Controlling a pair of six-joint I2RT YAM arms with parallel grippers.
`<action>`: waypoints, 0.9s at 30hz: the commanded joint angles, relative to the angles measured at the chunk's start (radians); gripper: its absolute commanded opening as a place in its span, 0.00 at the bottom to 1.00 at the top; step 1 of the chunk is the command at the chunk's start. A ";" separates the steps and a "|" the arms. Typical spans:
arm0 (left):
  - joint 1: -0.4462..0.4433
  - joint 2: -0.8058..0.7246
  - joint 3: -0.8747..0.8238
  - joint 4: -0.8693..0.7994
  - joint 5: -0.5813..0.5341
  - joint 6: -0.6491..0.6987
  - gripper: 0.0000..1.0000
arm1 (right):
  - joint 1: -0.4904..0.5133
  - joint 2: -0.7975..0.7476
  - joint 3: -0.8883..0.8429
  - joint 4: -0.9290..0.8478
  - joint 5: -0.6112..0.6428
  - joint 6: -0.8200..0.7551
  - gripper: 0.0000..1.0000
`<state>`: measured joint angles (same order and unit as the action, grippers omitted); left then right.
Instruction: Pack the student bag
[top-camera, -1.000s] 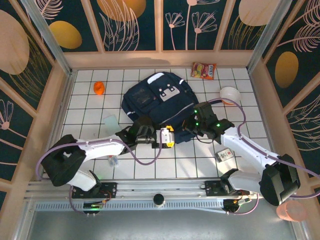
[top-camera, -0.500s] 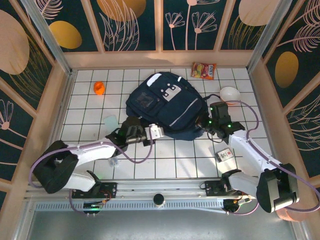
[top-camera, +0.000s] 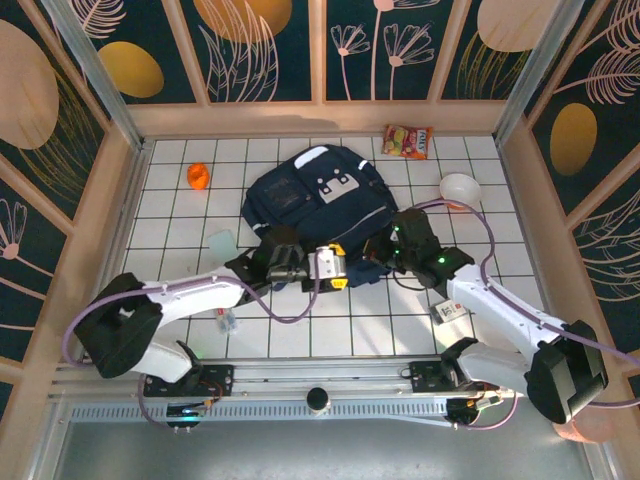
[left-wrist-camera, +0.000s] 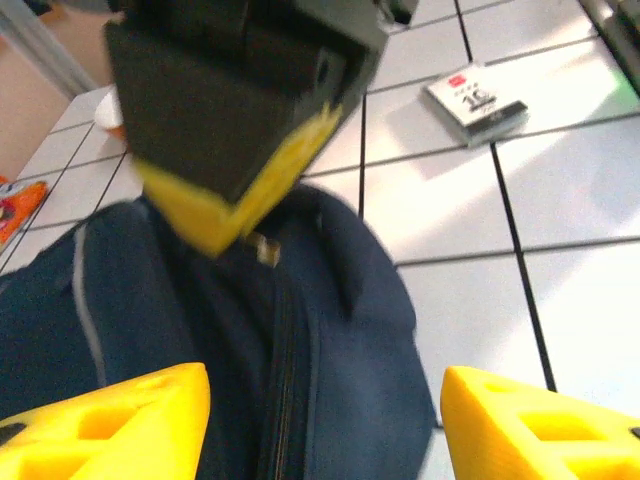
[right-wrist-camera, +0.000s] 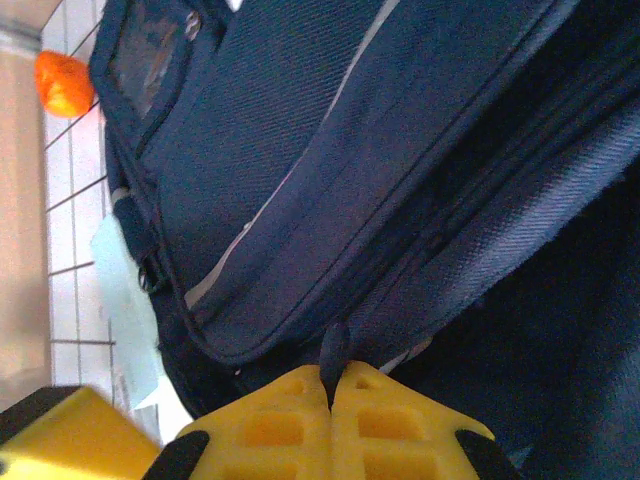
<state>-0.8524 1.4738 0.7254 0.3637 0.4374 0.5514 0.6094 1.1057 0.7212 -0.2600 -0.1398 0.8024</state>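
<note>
so the left gripper (left-wrist-camera: 322, 420) is spread apart over the near edge of the student bag (top-camera: 318, 200), mid tabletop (top-camera: 180, 215), long axis near-to-far, rounded end toward the back wall (top-camera: 320, 118). The right gripper (right-wrist-camera: 333, 398) is pinched on its dark tab (right-wrist-camera: 334, 362). The bag looks scrunched narrower than half a second ago.

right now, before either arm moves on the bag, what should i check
1. Right gripper grip: ok, shut on a thin dark tab at the zip line of the student bag.
2. Is that tab a zip pull: cannot tell.
3. Left gripper free: ok, open over the bag's near edge, gripping nothing.
4. Bag opened for packing: cannot tell; the zip in the left wrist view is blurred.
5. Items packed: not ok, the snack packet, orange item and white bowl lie on the table outside the bag.
</note>
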 joint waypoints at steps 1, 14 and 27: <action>-0.011 0.062 0.045 0.016 -0.026 -0.073 0.58 | 0.058 -0.032 0.050 0.063 0.054 0.063 0.00; 0.088 -0.069 -0.119 0.165 0.025 -0.165 0.00 | -0.045 -0.134 0.009 0.105 0.051 -0.064 0.00; 0.129 -0.146 -0.160 0.349 0.210 -0.350 0.00 | -0.056 -0.186 -0.099 0.386 -0.183 -0.191 0.01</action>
<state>-0.7311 1.3598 0.5678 0.6281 0.5430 0.2649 0.5858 0.9535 0.6250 -0.0032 -0.3435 0.6777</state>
